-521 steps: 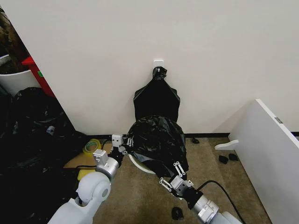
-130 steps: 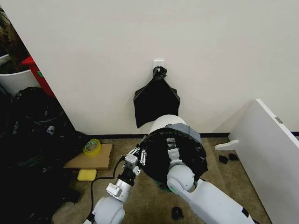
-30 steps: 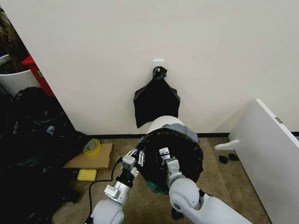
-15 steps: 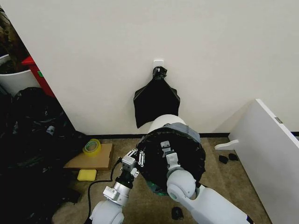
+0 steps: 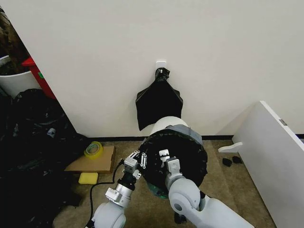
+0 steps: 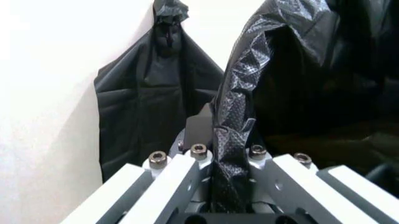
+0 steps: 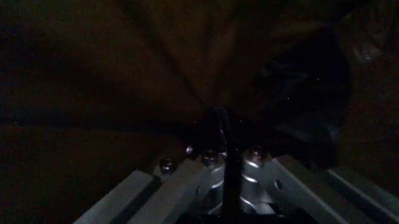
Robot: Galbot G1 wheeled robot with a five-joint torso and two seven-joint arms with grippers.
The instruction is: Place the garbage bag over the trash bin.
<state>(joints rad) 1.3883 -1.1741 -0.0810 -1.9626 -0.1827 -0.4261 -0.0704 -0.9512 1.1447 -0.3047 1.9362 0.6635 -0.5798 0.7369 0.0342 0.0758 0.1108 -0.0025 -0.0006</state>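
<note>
Since before, right hand dipped inside glossy garbage bag lining trash bin, pinching film; left hand clamps edge.

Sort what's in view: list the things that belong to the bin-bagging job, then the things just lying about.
Job:
- garbage bag, lining the bin's mouth
- trash bin, tipped toward the robot
- left gripper, shut on the bag's edge
- right gripper, inside the bag, shut on plastic

Lying about:
- knotted black bundle on the wall
- tape roll
- yellow sponge
- cardboard
</note>
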